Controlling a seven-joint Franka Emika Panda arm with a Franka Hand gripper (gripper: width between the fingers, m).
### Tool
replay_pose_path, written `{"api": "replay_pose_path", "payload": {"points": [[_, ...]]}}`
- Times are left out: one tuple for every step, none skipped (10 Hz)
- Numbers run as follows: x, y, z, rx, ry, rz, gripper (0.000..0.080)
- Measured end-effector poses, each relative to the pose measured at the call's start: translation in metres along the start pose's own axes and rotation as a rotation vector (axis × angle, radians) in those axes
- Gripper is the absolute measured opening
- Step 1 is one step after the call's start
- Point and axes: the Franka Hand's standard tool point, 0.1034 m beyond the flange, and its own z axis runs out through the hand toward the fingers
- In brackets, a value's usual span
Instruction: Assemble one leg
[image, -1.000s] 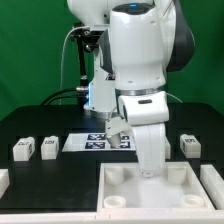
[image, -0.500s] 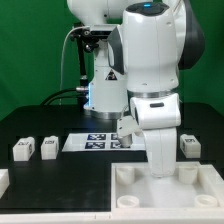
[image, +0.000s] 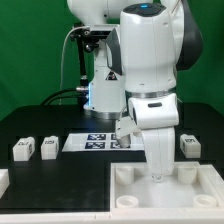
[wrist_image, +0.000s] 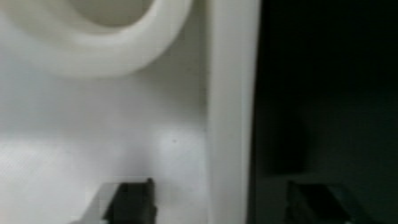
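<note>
Two white legs (image: 22, 149) (image: 48, 147) with black-and-white tags stand on the black table at the exterior view's left. A third leg (image: 189, 146) stands at the right. My gripper (image: 158, 176) is low over the large white tray-like part (image: 160, 206), between two of its round sockets. In the wrist view the gripper (wrist_image: 219, 202) is open and holds nothing. Its dark fingertips (wrist_image: 128, 200) stand on either side of the tray's raised edge (wrist_image: 231, 110) without touching it. One round socket (wrist_image: 111, 40) shows beside that edge.
The marker board (image: 96, 142) lies flat behind the tray, near the arm's base. Another white part (image: 3, 181) shows at the left edge of the exterior view. A green wall backs the black table.
The arm pushed the tray-like part toward the exterior view's right a second ago. Since half a second ago it has barely moved. The legs have not moved.
</note>
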Motion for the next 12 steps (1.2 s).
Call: {"api": "replay_pose_path", "payload": {"points": [[0.000,0.000,0.000,0.000,0.000,0.000,0.0448],[0.000,0.000,0.000,0.001,0.000,0.001,0.0611],[0.000,0.000,0.001,0.001,0.000,0.001,0.0611],[0.000,0.000,0.001,0.001,0.000,0.001,0.0640],[0.000,0.000,0.001,0.001,0.000,0.001,0.0647],[0.000,0.000,0.000,0.001,0.000,0.001,0.0649],[0.000,0.000,0.000,0.001,0.000,0.001,0.0649],[0.000,0.000,0.000,0.001,0.000,0.001,0.0649],[0.000,0.000,-0.001,-0.001,-0.001,0.006,0.0649],[0.006,0.001,-0.012,0.001,-0.007,0.066,0.0649],[0.019,0.000,-0.030,-0.010,-0.014,0.118,0.0649],[0.035,-0.007,-0.044,0.002,-0.027,0.217,0.0649]]}}
